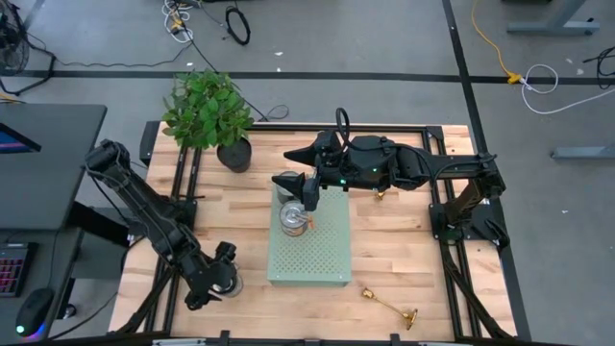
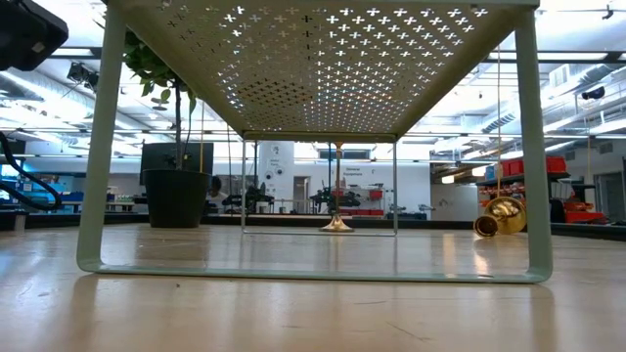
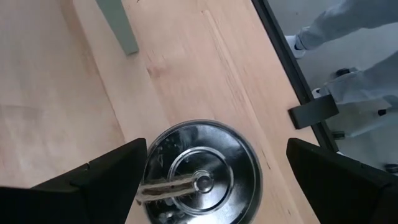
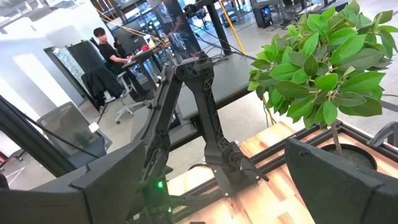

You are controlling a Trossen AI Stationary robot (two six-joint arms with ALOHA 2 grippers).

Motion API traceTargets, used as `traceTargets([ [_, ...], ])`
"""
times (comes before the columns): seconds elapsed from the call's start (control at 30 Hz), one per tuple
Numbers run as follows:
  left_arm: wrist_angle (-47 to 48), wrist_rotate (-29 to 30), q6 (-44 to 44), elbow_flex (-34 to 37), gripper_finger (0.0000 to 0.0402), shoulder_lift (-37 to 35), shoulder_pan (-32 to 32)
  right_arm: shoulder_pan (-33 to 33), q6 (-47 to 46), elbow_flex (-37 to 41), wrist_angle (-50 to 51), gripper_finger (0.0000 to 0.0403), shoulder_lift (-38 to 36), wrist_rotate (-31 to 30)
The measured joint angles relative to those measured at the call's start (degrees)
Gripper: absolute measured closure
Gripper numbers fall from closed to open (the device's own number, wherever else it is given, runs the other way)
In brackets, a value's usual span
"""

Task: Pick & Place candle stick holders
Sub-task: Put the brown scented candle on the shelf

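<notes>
**Knock-over risk on the green stand**

Our right tool (image 1: 309,195) hangs over the back edge of the green perforated stand (image 1: 322,252), its fingers spread wide with nothing between them in its wrist view. Just beside it on the stand sits a shiny round piece (image 1: 293,218); we cannot tell from above whether it is one of the candle stick holders. If the tool swings or comes down off centre, a finger could clip that piece and tip it off the stand.

One candle stick holder (image 1: 389,307) lies on its side on the bench (image 1: 404,252) near the front edge. We judge its round base and thin stem will let it roll or pivot away under a one-sided touch. Another (image 1: 381,195) stands half hidden under the right arm, where a sweep of the arm could topple it.

Our left tool (image 1: 224,279) is open over a chrome round piece (image 3: 205,177) at the front left of the bench. Closing there might grab something silver rather than brass.
</notes>
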State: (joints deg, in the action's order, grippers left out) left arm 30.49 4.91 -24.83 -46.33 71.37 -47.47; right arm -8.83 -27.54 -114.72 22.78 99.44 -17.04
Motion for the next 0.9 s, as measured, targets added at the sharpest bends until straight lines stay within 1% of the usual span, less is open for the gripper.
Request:
traceTargets([
  [0.47,0.61,-0.10,-1.17,0.00,0.0005,0.00,0.05,0.00,0.01,0.00,0.00,0.0014,0.00,0.00],
  [0.63,0.60,-0.79,-4.08,0.00,0.0003,-0.02,-0.01,0.01,0.00,0.00,0.00,0.0014,0.00,0.00],
  [0.77,0.78,1.30,-2.06,0.00,0.0002,-0.02,-0.03,0.00,0.01,0.00,0.01,0.0014,0.00,0.00],
  [0.9,1.11,0.10,-2.70,-0.02,0.0002,-0.02,-0.02,0.01,0.01,0.00,0.00,0.0014,0.00,0.00],
])
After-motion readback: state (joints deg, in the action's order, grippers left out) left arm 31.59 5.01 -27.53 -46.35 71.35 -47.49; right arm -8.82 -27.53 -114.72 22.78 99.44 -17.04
